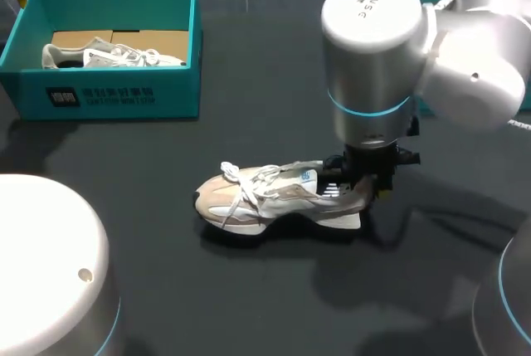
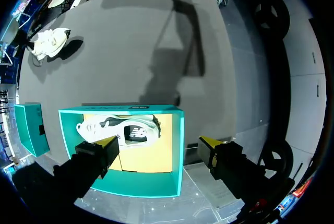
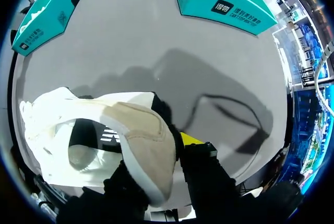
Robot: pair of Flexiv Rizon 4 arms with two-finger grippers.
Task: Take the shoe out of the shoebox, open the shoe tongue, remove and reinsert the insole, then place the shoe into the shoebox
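- Shoe (image 1: 274,198) is held in the air just over the middle of the table (image 1: 249,298), toe pointing towards our left arm's side, well apart from the shoebox (image 1: 116,95) at the far left.
- We judge it is out in the open so that both arms can reach it for the tongue and insole work.
- Our right gripper (image 3: 166,145) is closed on the shoe's heel. One finger lies outside against the beige heel and the other goes inside the opening, hidden by the heel wall. Holding the stiff back looks meant to set the shoe down on the table and leave the laces and tongue free.
- Our left gripper (image 2: 159,142) hangs above the shoebox with its jaws wide apart, gripping nothing. To us it looks parked out of the way.
- The shoe is soft cream and beige fabric with white laces lying loose, a thick white sole and a dark lining. The heel wall is padded and curved.
- The shoebox is open teal card with straight walls and a plain brown floor. A second shoe (image 1: 108,56) lies inside it.
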